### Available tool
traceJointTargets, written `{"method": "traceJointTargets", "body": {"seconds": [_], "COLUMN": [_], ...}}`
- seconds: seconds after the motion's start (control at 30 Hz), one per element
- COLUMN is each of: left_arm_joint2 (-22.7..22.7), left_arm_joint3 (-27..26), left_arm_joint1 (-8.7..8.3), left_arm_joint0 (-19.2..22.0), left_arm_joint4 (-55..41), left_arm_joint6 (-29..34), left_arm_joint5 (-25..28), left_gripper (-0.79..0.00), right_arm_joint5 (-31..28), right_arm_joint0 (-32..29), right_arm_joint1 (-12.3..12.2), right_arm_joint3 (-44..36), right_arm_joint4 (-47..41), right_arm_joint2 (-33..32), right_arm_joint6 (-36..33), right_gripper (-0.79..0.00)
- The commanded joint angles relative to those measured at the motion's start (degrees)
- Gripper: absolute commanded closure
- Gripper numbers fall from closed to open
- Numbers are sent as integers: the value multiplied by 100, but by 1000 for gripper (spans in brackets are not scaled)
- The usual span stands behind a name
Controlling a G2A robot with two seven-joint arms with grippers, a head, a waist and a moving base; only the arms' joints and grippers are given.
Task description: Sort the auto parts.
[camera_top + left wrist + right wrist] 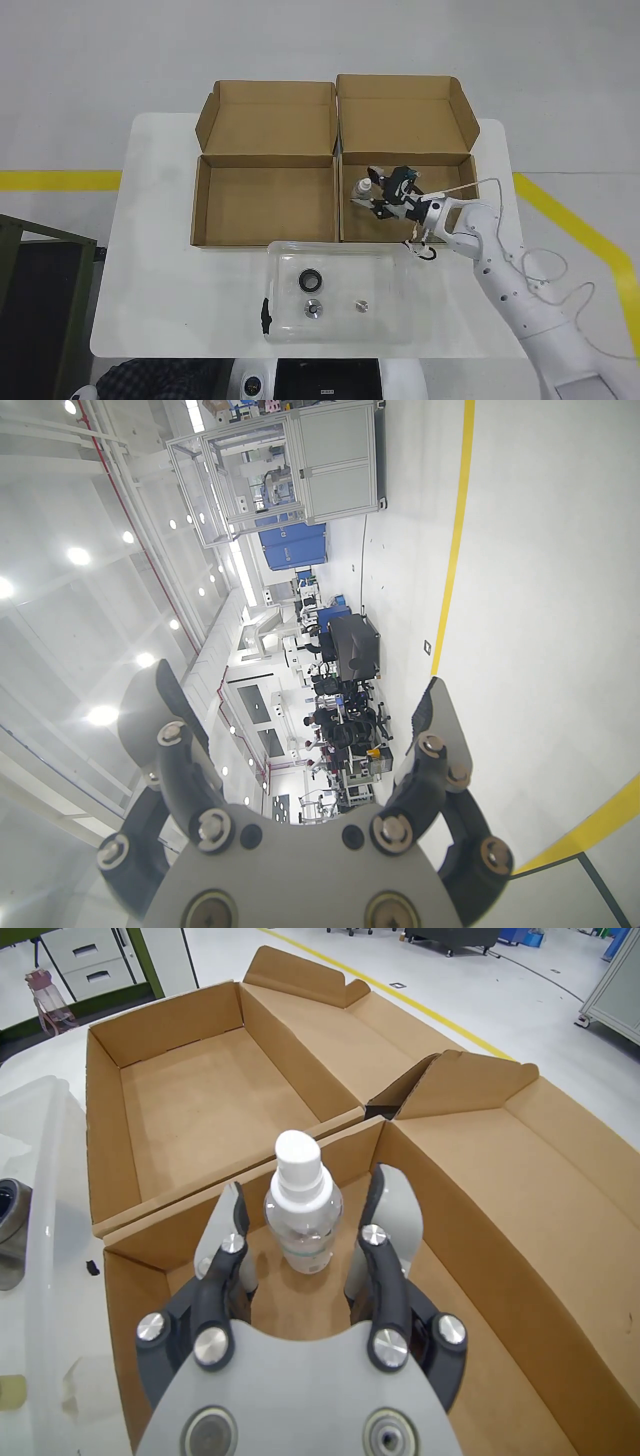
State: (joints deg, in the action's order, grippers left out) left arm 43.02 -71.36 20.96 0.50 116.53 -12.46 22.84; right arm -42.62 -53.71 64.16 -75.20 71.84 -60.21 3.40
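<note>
The right hand (310,1183) hovers over the right-hand box of two brown corrugated cardboard boxes, its two grey metal fingers spread wide and gripping nothing. Between them stands a small clear plastic spray bottle with a white cap (302,1208). It is cylindrical and smooth-walled, and I see a gap on either side between it and the fingers. It rests on its base on the floor of the right box (450,165), near the wall shared with the left box (265,205). Its long axis is close to vertical, cap uppermost.

Both boxes are shallow, matte and rectangular. They sit side by side and touching on the white round-cornered bench (160,250), lids folded back away from me.

A clear rectangular plastic tray (390,320) lies just on my side of the boxes. In it I count three parts, apart from one another: a black ring (311,281), a round metal part (314,308) and a small metal disc (361,305). A small black piece (266,318) sits at the tray's left rim; I cannot tell what it is.

The left hand (299,680) points out into the room, its dark ribbed pads wide apart and empty.
</note>
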Motion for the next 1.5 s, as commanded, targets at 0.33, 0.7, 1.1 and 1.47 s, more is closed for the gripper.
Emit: {"method": "traceJointTargets", "body": {"seconds": [0.33,0.7,1.1,1.47], "left_arm_joint2": [0,0,0,0], "left_arm_joint3": [0,0,0,0], "left_arm_joint1": [0,0,0,0], "left_arm_joint0": [0,0,0,0], "left_arm_joint4": [0,0,0,0], "left_arm_joint6": [0,0,0,0], "left_arm_joint5": [0,0,0,0], "left_gripper": [-785,-785,-785,-785], "right_arm_joint5": [-266,-1085,-1538,-1538], "right_arm_joint0": [-190,-647,-1630,-2079], "right_arm_joint1": [-136,-329,-564,-816], "right_arm_joint3": [-841,-2141,-3396,-4167], "right_arm_joint4": [-449,-1212,-1535,-1766], "right_arm_joint2": [-679,-1313,-1718,-1478], "right_arm_joint6": [-120,-974,-2168,-3252], "right_gripper": [-785,-785,-785,-785]}}
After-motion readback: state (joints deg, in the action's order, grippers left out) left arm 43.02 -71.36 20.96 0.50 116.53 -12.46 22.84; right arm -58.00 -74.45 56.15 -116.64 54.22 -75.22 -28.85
